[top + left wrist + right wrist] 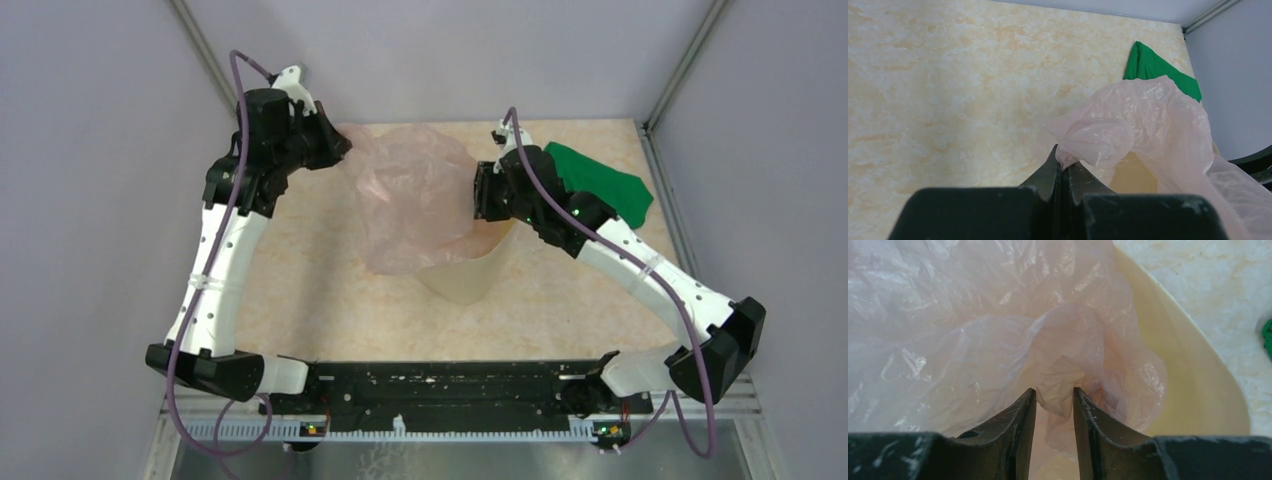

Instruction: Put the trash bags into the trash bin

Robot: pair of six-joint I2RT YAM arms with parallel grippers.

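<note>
The pale-pink trash bag point(410, 195) hangs spread between my two grippers, draped over the mouth of the cream trash bin point(470, 275), which stands mid-table. My left gripper point(345, 150) is above the table to the bag's left, shut on a pinched corner of the film point(1064, 160); the bag point(1148, 115) billows to its right. My right gripper point(478, 200) is over the bin's mouth. In the right wrist view its jaws point(1053, 392) stand apart with a loose fold of the bag point(973, 325) between them, just inside the bin's rim point(1193, 370).
A green cloth point(600, 180) lies on the table at the back right, behind my right arm; it also shows in the left wrist view point(1153, 67). Grey walls and metal frame posts enclose the marbled table point(300, 290).
</note>
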